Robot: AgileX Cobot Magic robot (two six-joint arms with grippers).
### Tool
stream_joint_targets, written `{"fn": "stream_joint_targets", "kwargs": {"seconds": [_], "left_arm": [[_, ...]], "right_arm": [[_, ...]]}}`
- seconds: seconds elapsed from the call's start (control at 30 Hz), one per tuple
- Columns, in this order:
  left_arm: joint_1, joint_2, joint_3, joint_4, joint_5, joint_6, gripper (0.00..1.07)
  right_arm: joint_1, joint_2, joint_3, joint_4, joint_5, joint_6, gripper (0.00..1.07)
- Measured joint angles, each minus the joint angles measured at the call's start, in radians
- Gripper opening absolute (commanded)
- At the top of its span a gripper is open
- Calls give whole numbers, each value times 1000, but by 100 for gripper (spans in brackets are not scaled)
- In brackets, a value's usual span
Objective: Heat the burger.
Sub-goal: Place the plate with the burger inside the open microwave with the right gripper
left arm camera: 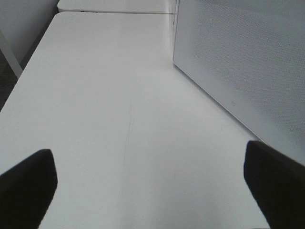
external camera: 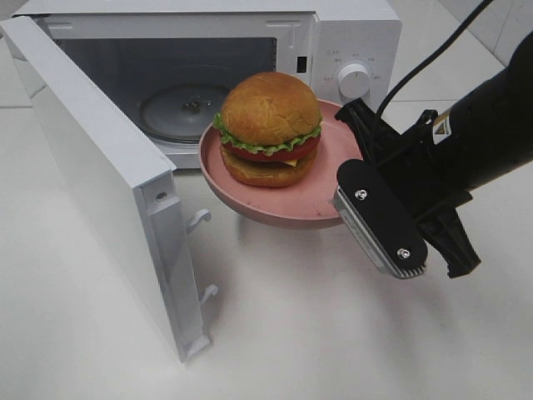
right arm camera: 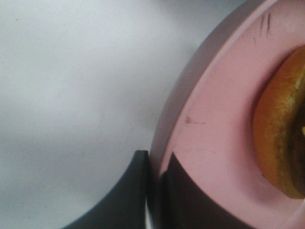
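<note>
A white tabletop [external camera: 333, 333] carries a microwave [external camera: 350, 33] with its door [external camera: 92, 167] swung wide. Before the opening, a pink plate [external camera: 275, 208] hangs clear of the tabletop, its rim pinched by the right gripper [right arm camera: 155, 164], and the burger [external camera: 269, 129] sits on it. The left gripper [left arm camera: 152, 186] is spread wide, holding nothing.

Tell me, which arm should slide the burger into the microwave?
Right. The right gripper pinches the rim of the pink plate, with the burger raised just before the open microwave. The left gripper hangs open over the table, holding nothing.
</note>
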Motion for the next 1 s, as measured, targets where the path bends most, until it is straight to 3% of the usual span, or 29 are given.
{"fn": "stream_joint_targets", "kwargs": {"seconds": [0.27,0.6,1.0], "left_arm": [[0,0,0,0,0,0,100],[0,0,0,0,0,0,100],[0,0,0,0,0,0,100]], "right_arm": [[49,64,-59,1,-43,-11,0],[52,135,-114,3,-46,-45,0],[52,258,-251,51,-46,-107,0]]}}
